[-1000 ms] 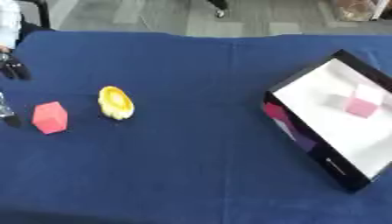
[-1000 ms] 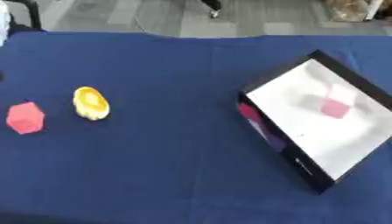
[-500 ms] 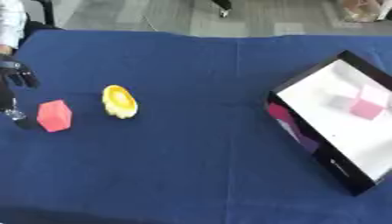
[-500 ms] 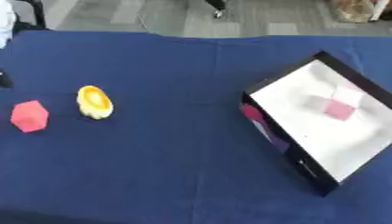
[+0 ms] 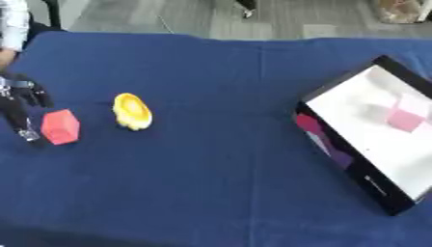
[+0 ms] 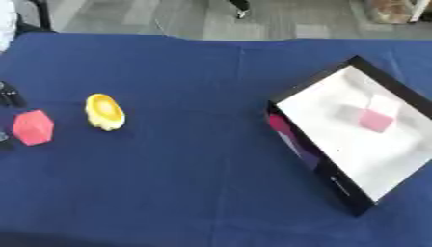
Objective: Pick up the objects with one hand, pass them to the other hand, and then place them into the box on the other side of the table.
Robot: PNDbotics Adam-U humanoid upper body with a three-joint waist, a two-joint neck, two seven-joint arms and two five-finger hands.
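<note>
The left hand hangs with straight fingers just beside the red block, seemingly lined up to take it, while the right eye view shows the yellow object nearby and the box far across the blue table, a pink piece inside.

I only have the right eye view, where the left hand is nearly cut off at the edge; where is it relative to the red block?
Observer: In the left eye view the left hand hangs just left of the red block, fingers pointing down.
Operator: Is it closed on the block?
Observer: No, the fingers look straight; one tip sits by the block's lower left corner, contact unclear.
</note>
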